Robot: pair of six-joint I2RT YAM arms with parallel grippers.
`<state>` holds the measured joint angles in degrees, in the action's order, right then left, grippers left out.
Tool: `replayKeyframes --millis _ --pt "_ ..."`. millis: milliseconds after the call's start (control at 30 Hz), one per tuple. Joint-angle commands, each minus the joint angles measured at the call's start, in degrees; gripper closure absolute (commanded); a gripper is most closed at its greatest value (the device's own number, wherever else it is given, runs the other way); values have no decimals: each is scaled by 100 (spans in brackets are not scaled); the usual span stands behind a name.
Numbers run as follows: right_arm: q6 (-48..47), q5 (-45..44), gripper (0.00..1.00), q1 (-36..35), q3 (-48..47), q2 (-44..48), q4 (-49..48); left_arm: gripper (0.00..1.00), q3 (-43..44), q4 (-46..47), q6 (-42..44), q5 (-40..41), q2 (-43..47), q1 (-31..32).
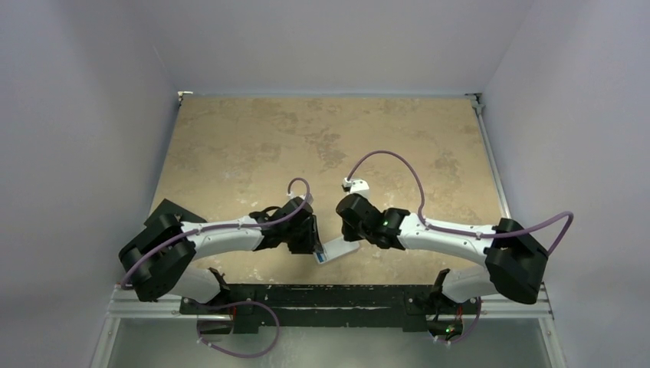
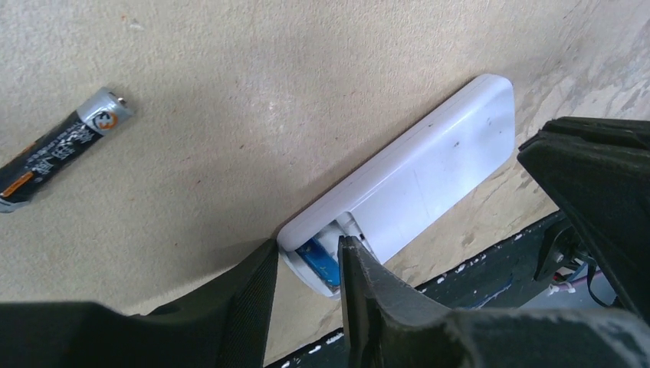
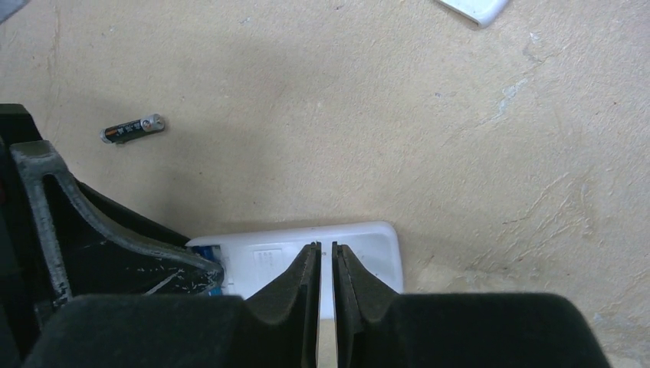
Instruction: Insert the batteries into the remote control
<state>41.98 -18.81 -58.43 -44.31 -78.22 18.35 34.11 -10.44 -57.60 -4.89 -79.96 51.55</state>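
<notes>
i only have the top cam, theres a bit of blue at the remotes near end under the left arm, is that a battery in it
observer: yes, a blue battery sits in the open compartment at that end of the remote, whose plain back faces up.
operator: cant find the other one
observer: the black battery lies loose on the table, well apart from the remote.
operator: left gripper doing what
observer: the left gripper has its jaws apart, one finger on each side of the blue battery.
</notes>
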Motion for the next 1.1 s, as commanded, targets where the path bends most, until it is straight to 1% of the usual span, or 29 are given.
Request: replayKeyframes --millis 0,433,633,667,967,1033,1067 --pt "22 -210 82 8 104 219 -203 66 247 -111 -108 171 -212 112" --pt "-5 -179 81 8 381 536 -349 81 296 -248 -224 303 -352 219" --pt "-16 -167 81 8 453 647 -356 99 340 -261 -270 331 -389 264" --pt "-21 -155 81 8 456 657 -350 100 348 -266 -270 344 -388 267" --pt "-54 -22 81 8 527 764 -345 100 360 -310 -329 451 -250 319" --pt "-63 1 78 8 536 832 -324 100 360 -305 -340 453 -196 319" --pt "-59 17 75 8 538 867 -309 100 360 -302 -347 447 -169 320"
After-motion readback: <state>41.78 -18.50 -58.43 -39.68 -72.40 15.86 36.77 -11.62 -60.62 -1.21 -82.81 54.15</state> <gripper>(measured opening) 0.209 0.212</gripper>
